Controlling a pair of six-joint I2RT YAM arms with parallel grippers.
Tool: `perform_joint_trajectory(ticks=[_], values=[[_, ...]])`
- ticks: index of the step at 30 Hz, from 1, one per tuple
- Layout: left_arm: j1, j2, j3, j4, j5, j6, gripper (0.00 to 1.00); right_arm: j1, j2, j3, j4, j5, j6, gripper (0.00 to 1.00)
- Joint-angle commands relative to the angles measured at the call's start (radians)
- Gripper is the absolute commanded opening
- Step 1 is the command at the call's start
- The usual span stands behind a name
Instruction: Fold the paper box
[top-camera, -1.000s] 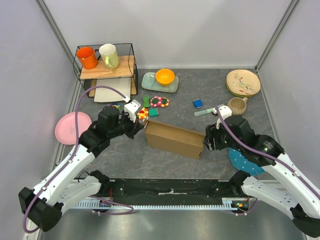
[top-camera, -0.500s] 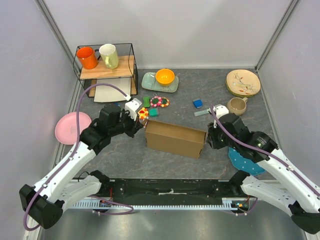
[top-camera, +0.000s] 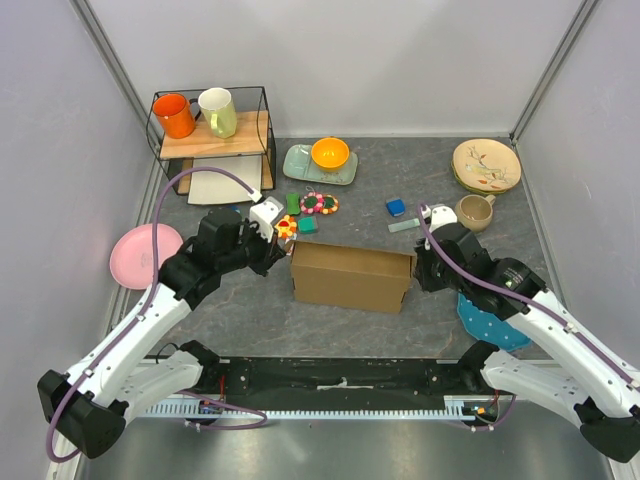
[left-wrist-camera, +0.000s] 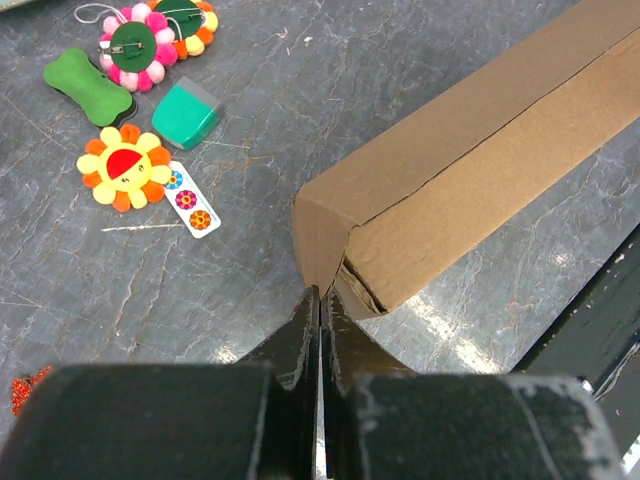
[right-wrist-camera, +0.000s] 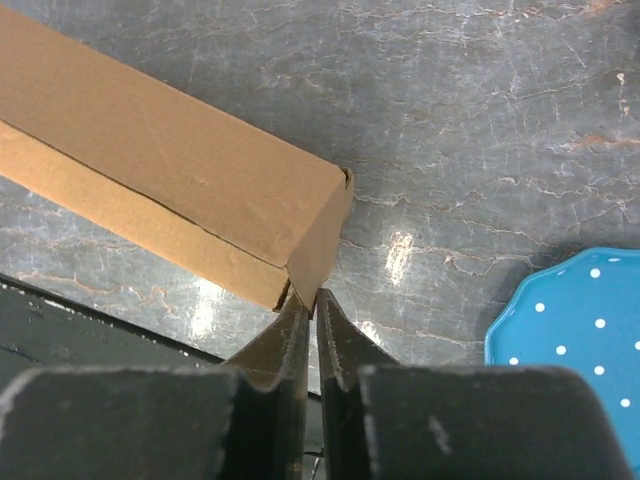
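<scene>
We see the paper box (top-camera: 350, 277) lying closed between our two claws, with an end corner touching each pair of tips. Our left gripper (left-wrist-camera: 319, 300) is pressed fully together on the thin cardboard at the box's corner. Our right gripper (right-wrist-camera: 305, 302) leaves only a slit, and we cannot tell whether cardboard is pinched in it.

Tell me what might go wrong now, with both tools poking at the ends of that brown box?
The left tool and right tool meet the paper box only at its end corners, so a push may slide or spin it. The front seam gapes; pressure might pop it open. The blue plate lies near the right tool and could get bumped.
</scene>
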Motion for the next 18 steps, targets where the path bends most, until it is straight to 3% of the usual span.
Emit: perform_joint_trajectory(ticks=[1,4,8,12,16,18], values=[[-0.003,-0.024,0.03,-0.005,-0.023,-0.026,0.02,0.002,0.001,0.038,0.036,0.084,0.029,0.22],[-0.003,-0.027,0.021,-0.006,-0.026,-0.02,0.02,0.002,0.01,0.038,0.033,0.102,0.028,0.39],[-0.003,-0.024,0.026,-0.011,-0.023,-0.012,0.02,0.002,0.015,0.039,0.033,0.131,0.021,0.41],[-0.003,-0.005,0.053,-0.028,-0.006,-0.005,0.02,0.002,0.025,0.05,0.035,0.139,0.005,0.34],[-0.003,0.018,0.064,-0.034,0.023,-0.008,0.02,0.003,0.036,0.065,0.036,0.139,-0.002,0.15],[-0.003,0.021,0.063,-0.034,0.023,-0.011,0.02,0.002,0.036,0.085,0.036,0.137,0.012,0.12]])
